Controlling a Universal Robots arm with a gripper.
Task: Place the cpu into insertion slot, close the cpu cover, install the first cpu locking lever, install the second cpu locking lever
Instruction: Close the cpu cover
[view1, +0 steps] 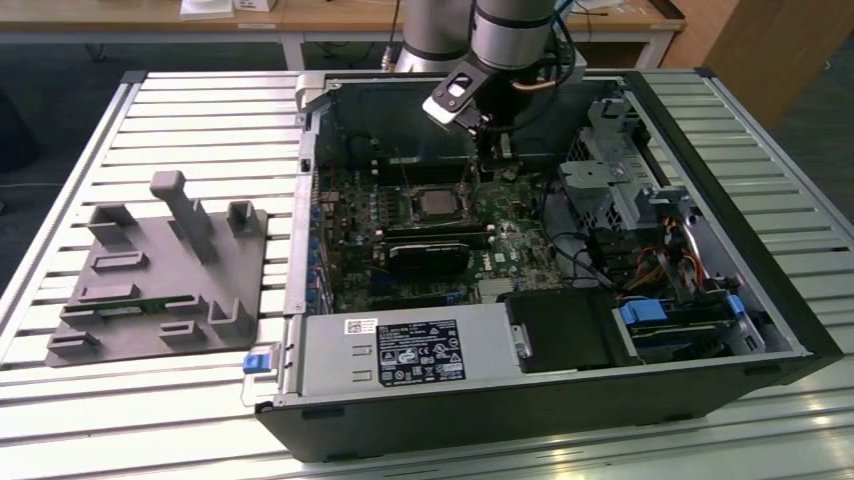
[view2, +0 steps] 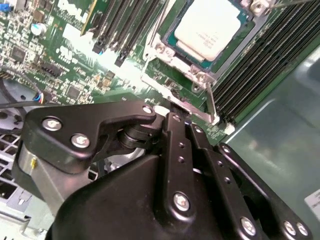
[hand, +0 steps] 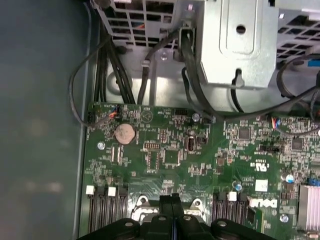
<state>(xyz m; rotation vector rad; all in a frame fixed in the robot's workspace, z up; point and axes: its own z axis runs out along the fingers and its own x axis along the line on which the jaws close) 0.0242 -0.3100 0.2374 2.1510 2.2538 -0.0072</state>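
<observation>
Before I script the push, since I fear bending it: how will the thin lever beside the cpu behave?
The lever is a thin metal rod, so it likely flexes and springs back rather than staying stiff. Its shiny surface may be slippery. It is probably light, being slender beside the cpu.

- Exterior view stands off the arm, looking steeply down on the whole open computer case (view1: 534, 420).
- Both wrist views hover close over the green motherboard (hand: 175, 150); the second wrist view faces the cpu (view2: 210, 25).

Slatted metal table (view1: 134, 420), pale wooden desk (view1: 347, 18) behind, dark floor (view1: 54, 90)
</observation>
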